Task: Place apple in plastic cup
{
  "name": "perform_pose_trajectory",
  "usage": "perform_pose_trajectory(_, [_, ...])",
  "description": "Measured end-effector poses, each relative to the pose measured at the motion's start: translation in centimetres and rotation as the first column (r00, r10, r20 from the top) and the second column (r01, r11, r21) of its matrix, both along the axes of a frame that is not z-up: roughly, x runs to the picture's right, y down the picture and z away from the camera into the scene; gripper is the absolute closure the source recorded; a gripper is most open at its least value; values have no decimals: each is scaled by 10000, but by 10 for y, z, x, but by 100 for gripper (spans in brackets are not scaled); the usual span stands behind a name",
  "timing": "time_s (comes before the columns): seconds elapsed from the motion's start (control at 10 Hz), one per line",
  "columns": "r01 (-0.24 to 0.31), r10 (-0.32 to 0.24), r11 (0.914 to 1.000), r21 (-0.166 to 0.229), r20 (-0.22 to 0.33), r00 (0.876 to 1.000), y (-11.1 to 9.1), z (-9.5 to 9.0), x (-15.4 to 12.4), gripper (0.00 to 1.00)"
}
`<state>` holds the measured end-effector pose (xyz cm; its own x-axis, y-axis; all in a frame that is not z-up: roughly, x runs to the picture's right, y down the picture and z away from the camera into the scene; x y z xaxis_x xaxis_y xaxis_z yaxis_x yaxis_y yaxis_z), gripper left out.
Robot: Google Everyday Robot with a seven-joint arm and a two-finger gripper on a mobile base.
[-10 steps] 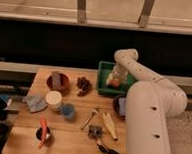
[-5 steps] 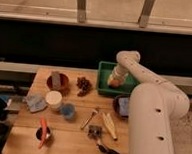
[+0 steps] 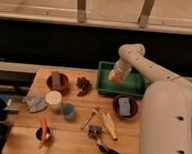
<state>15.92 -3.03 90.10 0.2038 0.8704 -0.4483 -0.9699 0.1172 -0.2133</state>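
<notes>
Apparently claw (image 3: 115, 74) was at apple (image 3: 112, 79) in green bin (image 3: 135, 87); couldn't tell its grip. I feared a drop short of plastic cup (image 3: 67, 111).

Here's what we've got on the wooden table (image 3: 129, 139). There's a green bin (image 3: 134, 87) back right, with the gripper (image 3: 115, 76) hanging over its left end. A dark red grape cluster (image 3: 83, 85) sits just left of the bin, then a reddish bowl (image 3: 57, 82) with a block in it. We also spot a cream-white container (image 3: 53, 98) beside a crumpled gray cloth (image 3: 35, 103). A carrot (image 3: 43, 130) is propped on a small dark cup (image 3: 39, 134), and a dark bowl (image 3: 123, 106) holds something blue. Up front there's a black-handled tool (image 3: 109, 152).
</notes>
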Motion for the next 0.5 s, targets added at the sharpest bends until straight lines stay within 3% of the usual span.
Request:
perform_pose_trajectory(0.2, [548,-554,9982,235,252,9981,-1,-35,-12,100])
perform_pose_trajectory(0.5, [1500,-1541,9879,385,1476,9770,22,-75,-67,100])
